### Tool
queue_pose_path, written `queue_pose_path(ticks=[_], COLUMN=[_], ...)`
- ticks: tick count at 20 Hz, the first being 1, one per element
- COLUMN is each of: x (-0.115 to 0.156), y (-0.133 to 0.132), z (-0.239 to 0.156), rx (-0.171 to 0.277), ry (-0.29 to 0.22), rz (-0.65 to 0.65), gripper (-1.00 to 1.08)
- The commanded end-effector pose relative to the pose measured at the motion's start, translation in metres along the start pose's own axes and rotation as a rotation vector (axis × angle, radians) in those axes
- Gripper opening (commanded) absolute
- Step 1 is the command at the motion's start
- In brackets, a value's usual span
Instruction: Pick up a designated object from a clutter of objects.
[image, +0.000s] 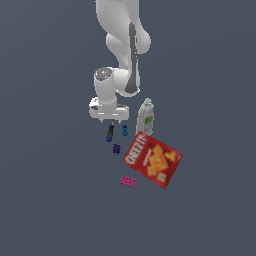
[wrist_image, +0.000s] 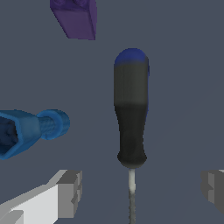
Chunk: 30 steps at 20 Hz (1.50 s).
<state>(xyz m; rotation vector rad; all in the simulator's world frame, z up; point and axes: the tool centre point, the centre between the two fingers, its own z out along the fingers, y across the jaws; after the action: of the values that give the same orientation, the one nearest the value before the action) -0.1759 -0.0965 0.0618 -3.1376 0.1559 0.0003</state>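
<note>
The designated object (image: 109, 133) is a small elongated tool with a black and dark-blue handle, lying on the floor in front of the arm. In the wrist view (wrist_image: 130, 109) it shows a thin metal shaft running from its black end toward the gripper. My gripper (image: 110, 121) hovers just above it, open and empty. In the wrist view the gripper (wrist_image: 140, 190) has its grey fingertips (wrist_image: 70, 192) wide apart on either side of the shaft. The clutter lies around it.
A tiny bright-blue piece (image: 124, 131) (wrist_image: 30, 131) lies beside the tool, and a small purple block (image: 116, 148) (wrist_image: 75, 17) lies just past its blue end. A white bottle (image: 145, 117), a red Cheez-It box (image: 153, 159) and a pink brick (image: 128, 181) are nearby.
</note>
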Motion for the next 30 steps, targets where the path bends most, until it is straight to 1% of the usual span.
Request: queue_pose_path(ticks=[1,11,18,19,30], x=[0.000,-0.002,-0.001,-0.001,-0.001], y=[0.000,0.000,0.000,0.000,0.000], z=[0.005,0.039,0.047,0.047,0.046], rx=[0.000,0.000,0.000,0.000,0.000], ry=[0.000,0.000,0.000,0.000,0.000], rz=[0.000,0.000,0.000,0.000,0.000], gripper=[1.00,1.00,1.00,-1.00,-1.00])
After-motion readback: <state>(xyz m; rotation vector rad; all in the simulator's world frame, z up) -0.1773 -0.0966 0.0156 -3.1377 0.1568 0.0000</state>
